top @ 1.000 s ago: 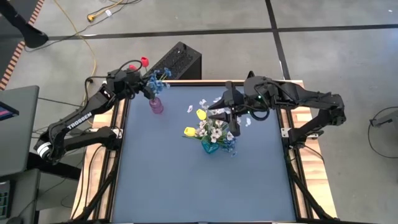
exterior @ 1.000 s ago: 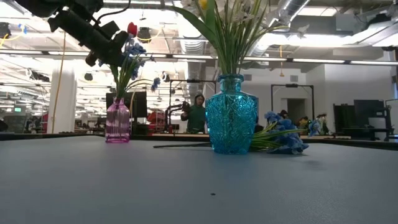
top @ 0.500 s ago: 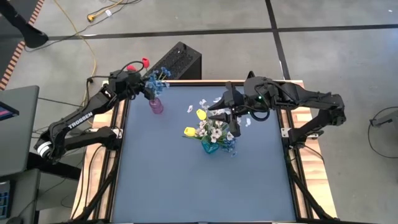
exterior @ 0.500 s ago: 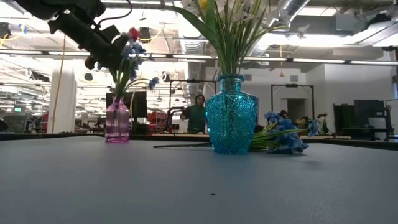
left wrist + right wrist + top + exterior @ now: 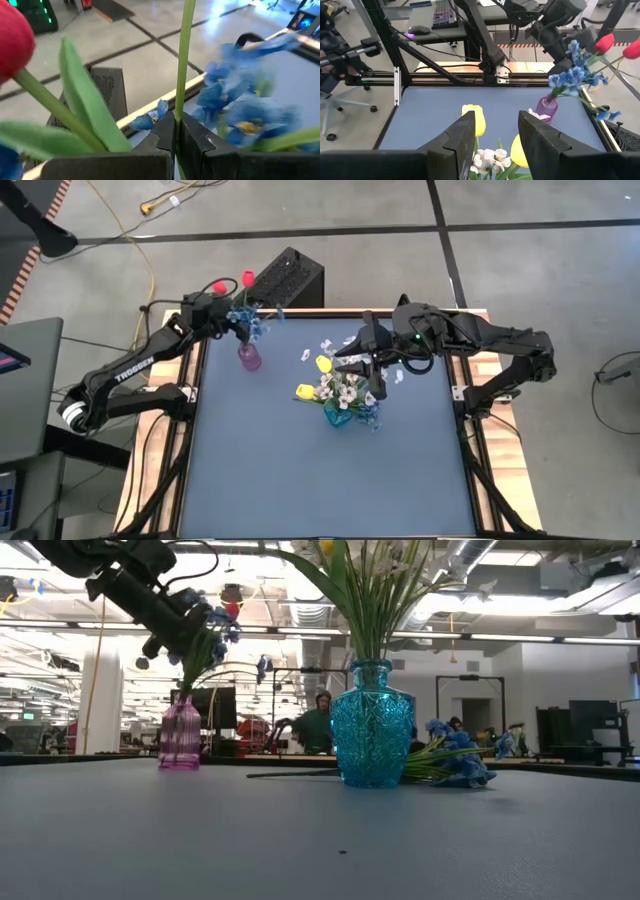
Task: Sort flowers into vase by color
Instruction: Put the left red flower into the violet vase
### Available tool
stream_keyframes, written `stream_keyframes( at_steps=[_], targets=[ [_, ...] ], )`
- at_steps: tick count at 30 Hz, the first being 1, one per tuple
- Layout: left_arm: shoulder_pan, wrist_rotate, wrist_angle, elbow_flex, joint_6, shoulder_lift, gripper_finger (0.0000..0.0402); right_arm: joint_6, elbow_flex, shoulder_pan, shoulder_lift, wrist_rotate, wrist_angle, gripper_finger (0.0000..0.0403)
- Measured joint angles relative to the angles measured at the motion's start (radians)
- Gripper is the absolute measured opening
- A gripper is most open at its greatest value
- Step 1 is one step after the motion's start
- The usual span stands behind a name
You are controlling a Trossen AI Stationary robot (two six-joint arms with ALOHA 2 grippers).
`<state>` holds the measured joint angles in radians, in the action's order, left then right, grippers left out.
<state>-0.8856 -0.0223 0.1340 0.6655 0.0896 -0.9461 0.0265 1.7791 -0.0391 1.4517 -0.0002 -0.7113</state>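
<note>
A small pink vase point(image 5: 249, 357) point(image 5: 181, 735) stands near the table's far left corner. It holds blue sprigs point(image 5: 249, 315) and two red tulips point(image 5: 247, 279) point(image 5: 604, 43). My left gripper point(image 5: 230, 315) point(image 5: 176, 131) hovers above this vase, shut on a green stem. A teal glass vase point(image 5: 338, 416) point(image 5: 372, 725) at mid-table holds white sprigs point(image 5: 340, 388) and yellow tulips point(image 5: 323, 363) point(image 5: 476, 119). My right gripper point(image 5: 372, 375) point(image 5: 497, 137) is open above the teal vase's far right side, touching nothing. A blue sprig point(image 5: 455, 762) lies flat on the table right of the teal vase. My left gripper pinches one thin green stem point(image 5: 180, 102) between its two fingers, which lie across it. The stem runs on past the fingers, and its bloom is outside the wrist view. In the low view the stem slants down from the fingers toward the pink vase's mouth point(image 5: 182, 700).
A black box point(image 5: 285, 278) sits just beyond the table's far edge, behind the pink vase. Wooden rails and frame bars run along the left point(image 5: 190, 430) and right point(image 5: 470, 430) sides. The blue mat's near half point(image 5: 320, 480) is bare. People and desks show in the room behind.
My left gripper, still shut on the stem, has moved slightly down. The red tulip blooms swung right. The pink vase has slid a little toward the near edge. My right arm has kept still.
</note>
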Motion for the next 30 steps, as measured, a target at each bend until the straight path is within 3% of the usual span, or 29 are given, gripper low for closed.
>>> stream_keyframes(
  at_steps=[8,21,30],
  targets=[
    [0.0,-0.008,-0.024,-0.001,-0.013,0.041,0.0005,-0.002,0.0,0.0,0.0,0.0,-0.002,0.0175],
    [0.0,-0.104,0.032,-0.001,-0.014,0.051,0.0062,-0.008,0.0,0.002,0.0,0.0,-0.001,0.0175],
    [0.0,-0.114,0.034,-0.001,-0.016,0.119,0.0066,-0.008,0.0,0.002,0.0,0.0,-0.001,0.0175]
  ],
)
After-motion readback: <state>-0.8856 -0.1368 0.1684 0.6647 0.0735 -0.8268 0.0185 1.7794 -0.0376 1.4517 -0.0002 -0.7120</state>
